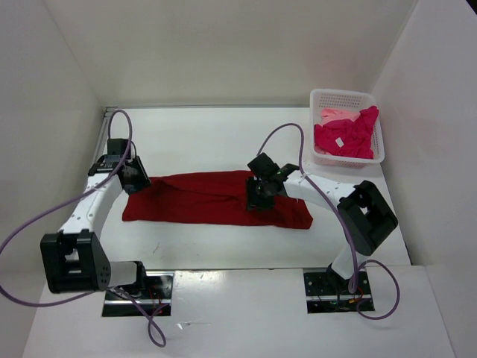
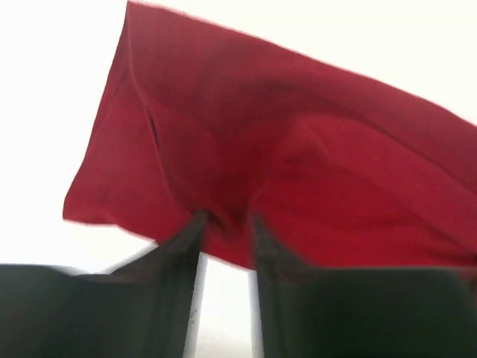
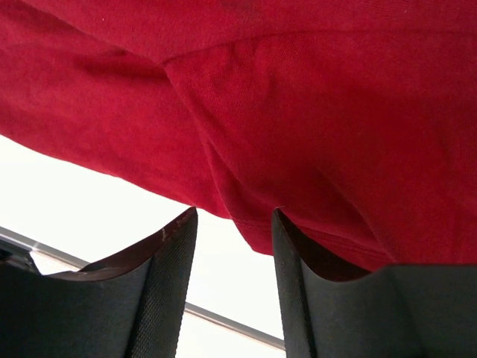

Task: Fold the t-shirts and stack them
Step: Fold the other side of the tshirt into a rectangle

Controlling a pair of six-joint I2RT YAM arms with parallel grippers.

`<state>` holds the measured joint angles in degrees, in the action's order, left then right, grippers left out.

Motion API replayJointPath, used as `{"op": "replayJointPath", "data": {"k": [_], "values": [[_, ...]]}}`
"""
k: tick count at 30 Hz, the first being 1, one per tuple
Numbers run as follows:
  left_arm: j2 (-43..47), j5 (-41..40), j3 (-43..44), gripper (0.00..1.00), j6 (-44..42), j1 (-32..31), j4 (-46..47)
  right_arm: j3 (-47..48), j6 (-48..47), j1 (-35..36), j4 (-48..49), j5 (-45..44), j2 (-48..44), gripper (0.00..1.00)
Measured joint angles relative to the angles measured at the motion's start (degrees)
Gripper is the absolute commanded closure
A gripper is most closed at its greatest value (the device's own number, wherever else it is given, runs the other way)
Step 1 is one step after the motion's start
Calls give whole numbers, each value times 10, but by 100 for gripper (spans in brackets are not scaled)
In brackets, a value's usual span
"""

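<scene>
A dark red t-shirt [image 1: 201, 198] lies as a long folded band across the middle of the table. My left gripper [image 1: 136, 179] is at its left end. In the left wrist view, which is blurred, the left gripper [image 2: 228, 218] has its fingers a narrow gap apart, with the hem of the shirt [image 2: 298, 149] bunched at the tips. I cannot tell whether it is pinched. My right gripper [image 1: 261, 195] sits over the band's right half. In the right wrist view the right gripper [image 3: 232, 212] is open, its tips at the edge of the shirt [image 3: 298, 112].
A white perforated basket [image 1: 339, 95] stands at the back right. It holds a magenta-pink t-shirt [image 1: 350, 138] with a small white tag and a pale pink one [image 1: 335, 115]. White walls close in the table at the back and on both sides.
</scene>
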<state>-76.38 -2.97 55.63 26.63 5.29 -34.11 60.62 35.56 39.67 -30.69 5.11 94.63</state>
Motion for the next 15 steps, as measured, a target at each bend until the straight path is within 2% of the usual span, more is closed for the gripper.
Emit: {"op": "replayJointPath", "data": {"k": [3, 5, 6, 7, 9, 10, 13, 15], "values": [[45, -8, 8, 56, -8, -9, -23, 0, -8, 1, -1, 3, 2, 50], [59, -22, 8, 49, -8, -10, -25, 0, -8, 2, -3, 1, 3, 54], [66, -32, 8, 49, -8, -10, -24, 0, -8, 2, -5, 0, 3, 56], [71, -39, 9, 48, -8, -9, -23, 0, -8, 2, -5, 0, 2, 63], [71, -47, 9, 43, -6, -4, -12, 4, -9, -4, -10, 0, -6, 90], [67, -47, 9, 43, -4, -1, -7, 7, -10, -8, -11, 0, -11, 97], [37, -43, 11, 42, 6, 12, 18, 16, -5, -41, -11, 5, -41, 100], [-12, -39, 21, 41, 11, 29, 46, 22, 0, -83, -8, 16, -70, 95]]}}
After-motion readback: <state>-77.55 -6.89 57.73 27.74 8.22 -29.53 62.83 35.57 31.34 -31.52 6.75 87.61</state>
